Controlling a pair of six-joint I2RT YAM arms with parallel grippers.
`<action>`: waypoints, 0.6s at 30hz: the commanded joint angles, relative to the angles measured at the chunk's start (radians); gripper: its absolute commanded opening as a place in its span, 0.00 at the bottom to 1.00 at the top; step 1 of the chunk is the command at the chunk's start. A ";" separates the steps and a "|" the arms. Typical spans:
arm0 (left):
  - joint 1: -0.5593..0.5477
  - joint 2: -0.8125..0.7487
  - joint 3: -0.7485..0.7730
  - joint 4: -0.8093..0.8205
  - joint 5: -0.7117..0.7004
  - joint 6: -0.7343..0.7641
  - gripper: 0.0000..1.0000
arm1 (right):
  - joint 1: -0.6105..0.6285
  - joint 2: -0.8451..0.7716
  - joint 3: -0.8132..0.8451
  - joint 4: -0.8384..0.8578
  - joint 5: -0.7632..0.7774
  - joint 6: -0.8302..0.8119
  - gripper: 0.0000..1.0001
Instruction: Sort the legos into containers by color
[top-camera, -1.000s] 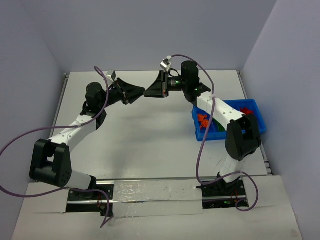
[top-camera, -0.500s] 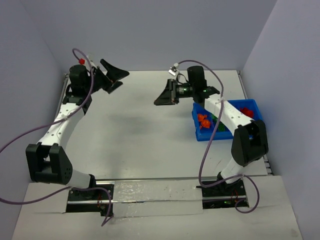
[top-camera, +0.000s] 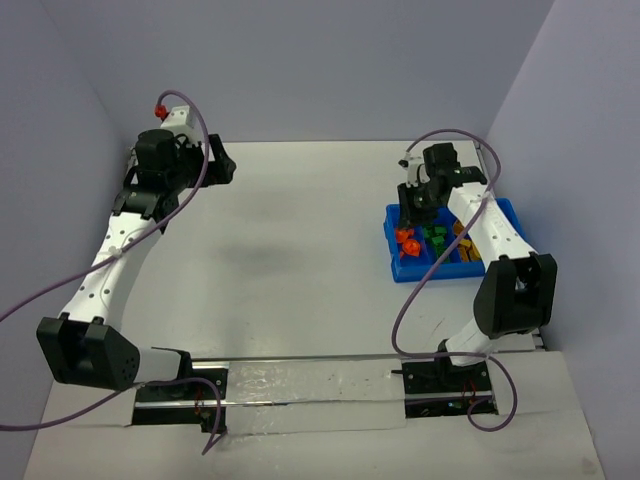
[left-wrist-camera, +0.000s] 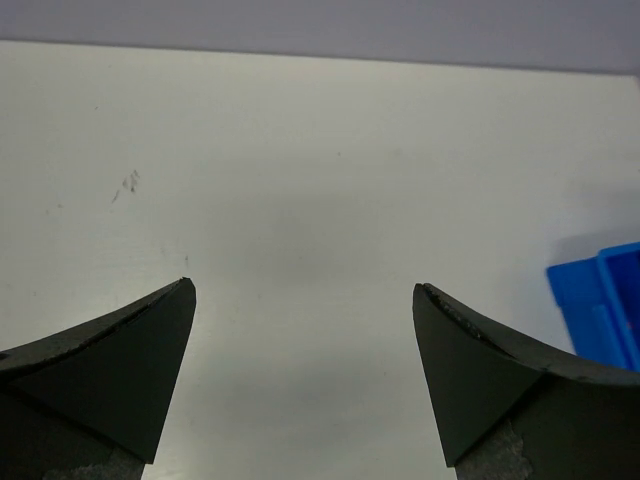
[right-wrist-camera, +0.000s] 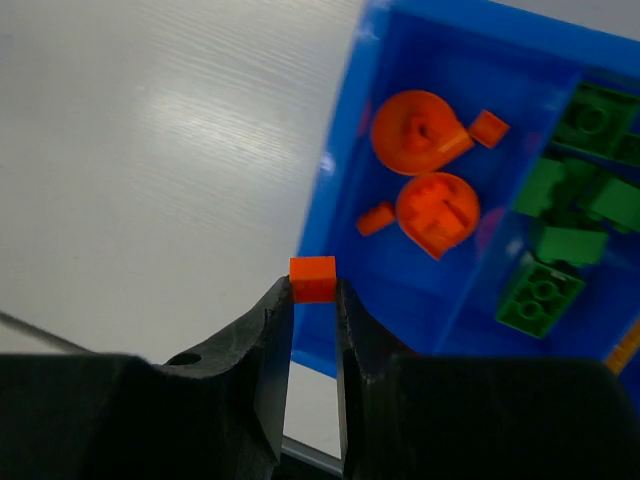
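Note:
My right gripper (right-wrist-camera: 314, 290) is shut on a small orange brick (right-wrist-camera: 313, 278), pinched at the fingertips. It hangs just over the near-left rim of the blue bin (right-wrist-camera: 345, 170). In the compartment beyond lie orange legos (right-wrist-camera: 420, 130), two of them round. Green legos (right-wrist-camera: 545, 245) fill the compartment beside it. From above, the right gripper (top-camera: 412, 205) is over the left end of the bin (top-camera: 398, 268). My left gripper (left-wrist-camera: 305, 290) is open wide over bare table, holding nothing. In the top view, the left gripper (top-camera: 220, 163) sits at the far left.
The bin stands at the table's right side, near the right wall; its corner (left-wrist-camera: 600, 300) shows in the left wrist view. Purple cables loop off both arms. Walls close off the table at the back and on both sides.
The two grippers were together at the far middle. The left arm has swung back to the far left and opened. The right gripper has travelled right to above the bin.

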 joint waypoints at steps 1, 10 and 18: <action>0.001 0.018 0.044 -0.071 -0.034 0.105 0.99 | -0.008 0.041 0.022 -0.043 0.184 -0.078 0.00; 0.001 0.062 0.088 -0.120 -0.017 0.159 0.99 | -0.008 0.152 0.053 -0.026 0.237 -0.062 0.04; 0.001 0.086 0.106 -0.145 -0.029 0.171 0.99 | -0.007 0.190 0.107 -0.048 0.235 -0.055 0.51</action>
